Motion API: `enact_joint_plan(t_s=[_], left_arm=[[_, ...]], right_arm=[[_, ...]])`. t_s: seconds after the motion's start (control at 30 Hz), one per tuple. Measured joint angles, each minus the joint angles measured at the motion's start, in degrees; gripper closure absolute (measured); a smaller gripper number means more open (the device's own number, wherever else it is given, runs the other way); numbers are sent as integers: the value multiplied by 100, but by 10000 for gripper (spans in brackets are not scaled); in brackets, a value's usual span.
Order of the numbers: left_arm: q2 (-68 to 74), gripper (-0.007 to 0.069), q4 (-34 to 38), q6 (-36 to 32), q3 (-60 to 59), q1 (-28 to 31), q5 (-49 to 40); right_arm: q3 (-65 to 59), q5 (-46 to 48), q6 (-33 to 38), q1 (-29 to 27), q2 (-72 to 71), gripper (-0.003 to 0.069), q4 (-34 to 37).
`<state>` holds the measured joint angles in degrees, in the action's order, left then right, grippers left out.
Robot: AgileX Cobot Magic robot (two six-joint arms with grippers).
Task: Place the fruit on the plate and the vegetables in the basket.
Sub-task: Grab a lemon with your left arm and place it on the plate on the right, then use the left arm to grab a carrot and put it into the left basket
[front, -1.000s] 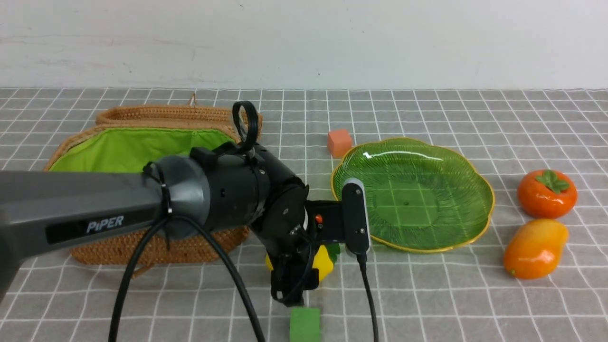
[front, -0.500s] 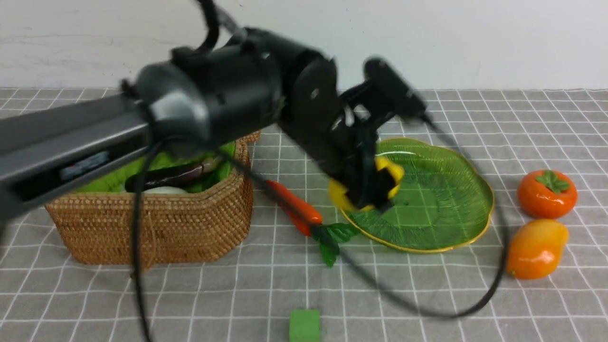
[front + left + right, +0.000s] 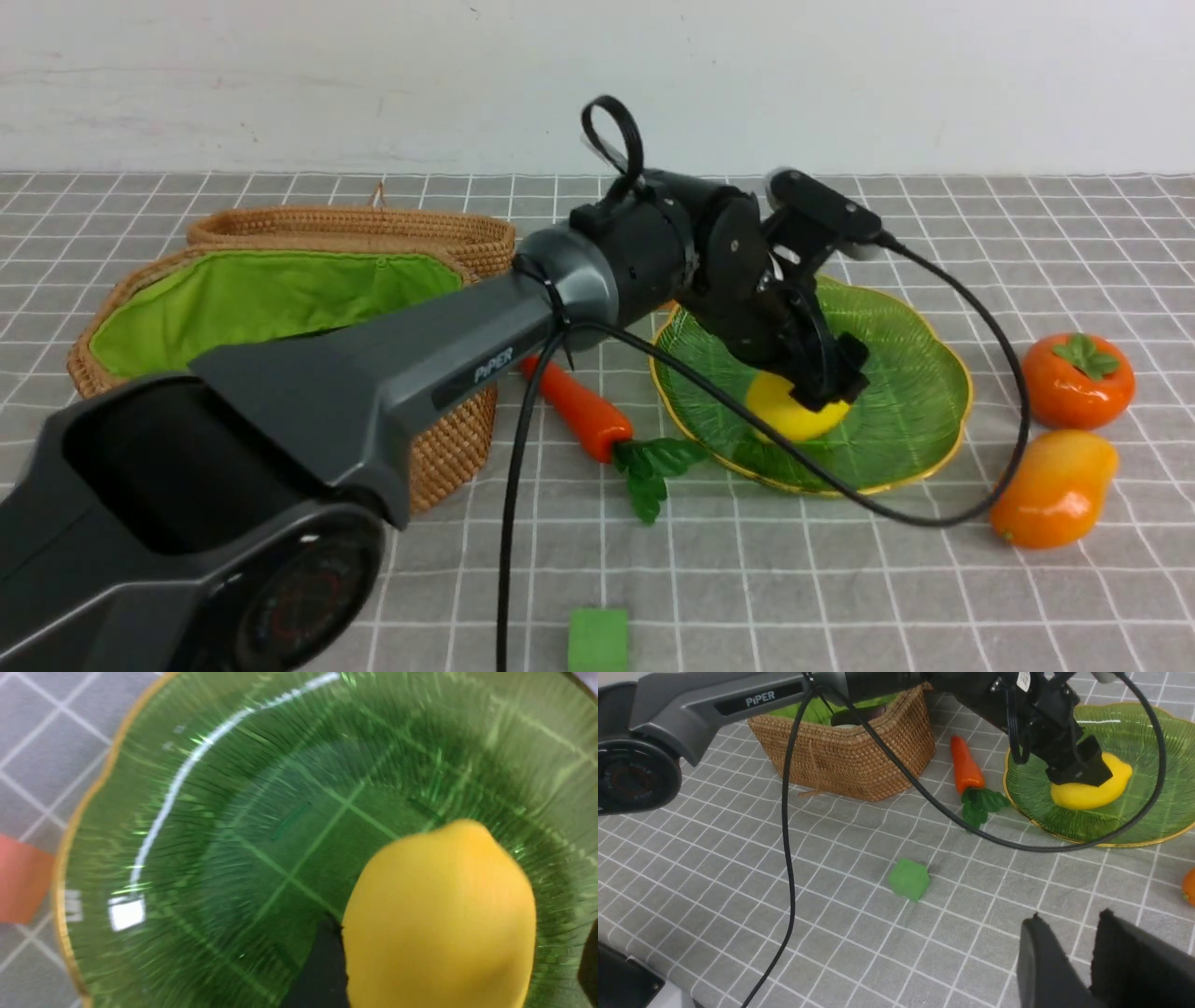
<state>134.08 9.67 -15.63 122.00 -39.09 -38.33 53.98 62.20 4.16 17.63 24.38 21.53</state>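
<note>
Since the lemon (image 3: 789, 415) already lies on the plate (image 3: 896, 317), with the jaws of the left gripper (image 3: 826, 383) standing apart around it, we raise the gripper straight up. We clear the rim before swinging away.

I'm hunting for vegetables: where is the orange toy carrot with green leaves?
In the front view, the orange toy carrot lies on the grey checked cloth, between the tan wicker basket on its left and the green glass plate on its right.
</note>
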Motion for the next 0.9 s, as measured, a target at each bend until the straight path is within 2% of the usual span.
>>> enact_joint_plan(t_s=[0.17, 0.3, 0.47, 0.57, 0.7, 0.8, 0.83, 0.9], left_arm=[[-253, -32, 8, 61, 12, 43, -517], [-636, 38, -30, 625, 12, 44, -1262], [-1163, 301, -967, 2932, 46, 39, -2808], [-1069, 388, -1571, 3773, 65, 75, -3208], [-722, 354, -1885, 4314, 65, 195, -3237], [-509, 260, -1985, 4681, 54, 290, -3176], [-501, 254, -1998, 4703, 48, 303, -3155], [-388, 176, -2123, 4966, 47, 328, -3055]], right_arm=[[-5, -6, 0, 0, 0, 480, -26], [-5, -6, -3, 0, 0, 480, -150], [-5, -2, -3, 0, 0, 480, -263], [-5, -2, 10, 0, 0, 478, -275], [-5, -2, 101, 0, 0, 477, -294], [-5, -2, 173, 0, 0, 477, -294], [-5, -2, 173, 0, 0, 477, -294], [-5, 25, 184, 0, 0, 477, -296]])
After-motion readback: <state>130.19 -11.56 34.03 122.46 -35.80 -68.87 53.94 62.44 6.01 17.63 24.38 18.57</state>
